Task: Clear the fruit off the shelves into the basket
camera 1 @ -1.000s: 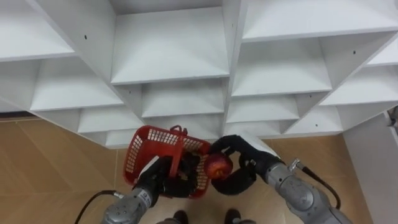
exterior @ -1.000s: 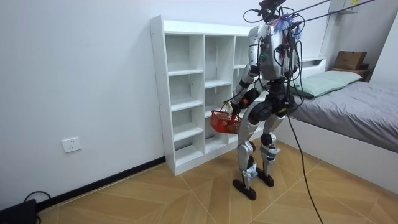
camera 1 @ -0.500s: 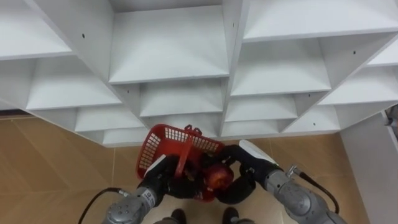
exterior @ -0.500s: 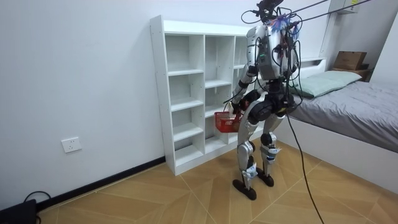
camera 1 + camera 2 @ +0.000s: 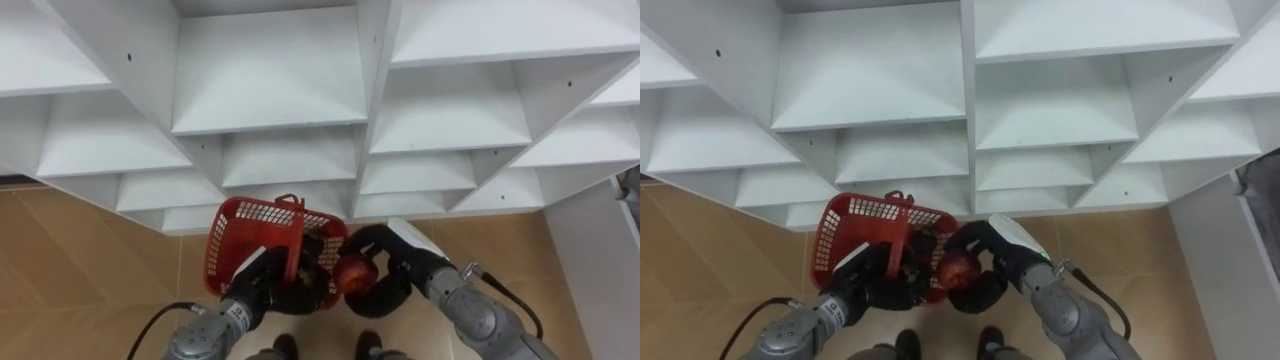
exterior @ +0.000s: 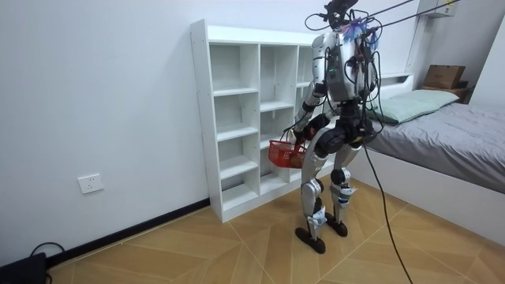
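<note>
A red mesh basket (image 5: 240,245) hangs low in front of the white closet (image 5: 270,100), its handle (image 5: 298,235) running down into my left hand (image 5: 262,287), which is shut on it. My right hand (image 5: 392,262) is curled round a red apple (image 5: 355,272) and holds it against the basket's right rim. The right eye view gives the same: basket (image 5: 850,240), apple (image 5: 958,268), right hand (image 5: 998,245), left hand (image 5: 872,285). In the room view I stand upright facing the closet (image 6: 237,118), with the basket (image 6: 284,154) at hip height.
The closet's compartments (image 5: 440,110) above the basket hold nothing that I can see. Wooden floor (image 5: 90,260) lies to the left below. A white panel (image 5: 600,250) stands at the right edge. A bed (image 6: 450,134) sits at the room view's right.
The basket swung right half a second ago and has come back left. The apple stays in my right hand and now sits at the basket's right rim, a little lower.
</note>
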